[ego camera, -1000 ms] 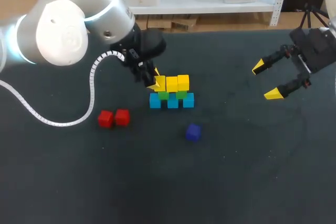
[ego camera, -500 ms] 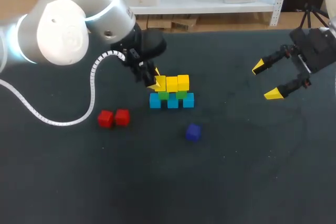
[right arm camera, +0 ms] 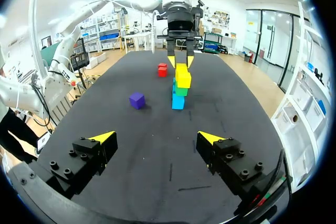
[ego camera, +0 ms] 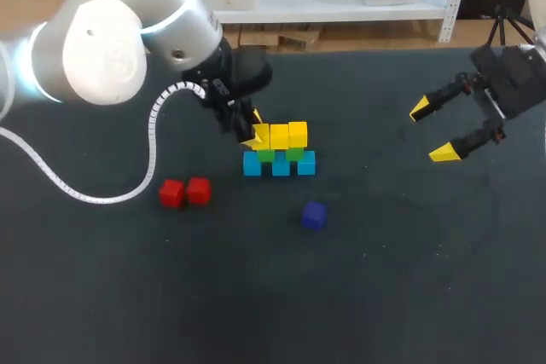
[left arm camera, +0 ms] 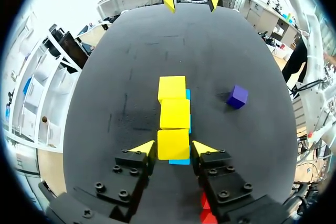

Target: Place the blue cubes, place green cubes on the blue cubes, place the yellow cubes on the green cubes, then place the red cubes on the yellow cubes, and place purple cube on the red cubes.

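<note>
Yellow plastic cubes [ego camera: 279,136]: three in a row on two green plastic cubes [ego camera: 265,156], over three blue plastic cubes [ego camera: 281,164], mid-table.
Left gripper [left arm camera: 173,148]: pinching the end yellow cube [left arm camera: 172,144] — yellow tier likely being finished.
Right gripper [right arm camera: 152,139]: spread wide, well apart from the stack.
Next: let go, lift straight up, fetch the red plastic cubes [ego camera: 185,192] nearby; dark purple cube [ego camera: 314,215] last.
Room: bare black table [ego camera: 384,279] all round — a sideways nudge could topple the tiers.

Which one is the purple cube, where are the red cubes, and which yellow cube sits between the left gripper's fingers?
purple cube [ego camera: 314,215], head view, middle of its top face.
red cubes [ego camera: 198,190], head view, on the right-hand cube of the pair.
yellow cube [left arm camera: 172,144], left wrist view, middle of its top face.
</note>
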Controlling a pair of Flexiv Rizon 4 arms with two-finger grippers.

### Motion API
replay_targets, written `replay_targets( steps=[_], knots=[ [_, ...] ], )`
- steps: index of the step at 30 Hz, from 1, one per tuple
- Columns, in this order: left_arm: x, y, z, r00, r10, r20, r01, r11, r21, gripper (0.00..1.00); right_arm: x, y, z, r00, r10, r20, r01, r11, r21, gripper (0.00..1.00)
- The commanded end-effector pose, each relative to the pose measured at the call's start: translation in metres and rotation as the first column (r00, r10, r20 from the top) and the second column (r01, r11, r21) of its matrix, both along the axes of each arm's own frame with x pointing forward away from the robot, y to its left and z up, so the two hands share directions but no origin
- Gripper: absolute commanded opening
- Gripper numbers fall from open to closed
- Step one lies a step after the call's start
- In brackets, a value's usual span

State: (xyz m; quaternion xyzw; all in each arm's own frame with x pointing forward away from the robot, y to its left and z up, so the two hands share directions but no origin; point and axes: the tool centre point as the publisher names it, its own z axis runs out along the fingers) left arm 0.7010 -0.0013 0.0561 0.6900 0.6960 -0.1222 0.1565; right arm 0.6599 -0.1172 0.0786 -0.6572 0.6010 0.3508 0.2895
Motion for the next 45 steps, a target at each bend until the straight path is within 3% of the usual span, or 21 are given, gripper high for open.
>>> replay_targets(
  steps=[1,3,5,24,30,38,45],
  knots=[
    [0.003,0.0,0.0,1.0,-0.001,-0.005,0.001,1.0,0.005,0.63,0.0,0.0,0.0,1.0,0.0,0.001,0.0,1.0,0.001,1.0],
    [0.003,0.0,0.0,1.0,0.001,-0.008,-0.001,1.0,0.006,0.89,0.0,0.0,0.0,1.0,0.0,0.001,0.0,1.0,0.001,1.0],
    [0.003,0.001,0.0,1.0,0.004,-0.01,-0.004,1.0,0.008,1.0,0.0,0.0,0.0,1.0,0.0,0.001,0.0,1.0,0.001,1.0],
    [-0.015,0.038,0.019,0.999,0.047,0.018,-0.048,0.999,0.026,1.0,0.0,0.0,0.0,1.0,0.0,0.001,0.0,1.0,0.001,1.0],
    [-0.028,0.057,0.014,0.998,0.06,0.01,-0.061,0.998,0.033,1.0,0.0,0.0,0.0,1.0,0.0,0.001,0.0,1.0,0.001,1.0],
    [-0.051,0.095,0.007,0.999,-0.024,0.029,0.022,0.998,0.051,1.0,0.0,0.0,0.0,1.0,0.0,0.001,0.0,1.0,0.001,1.0],
    [-0.06,0.126,-0.003,0.997,-0.078,0.006,0.078,0.994,0.073,1.0,0.0,0.0,0.0,1.0,0.0,0.001,0.0,1.0,0.001,1.0]
  ],
)
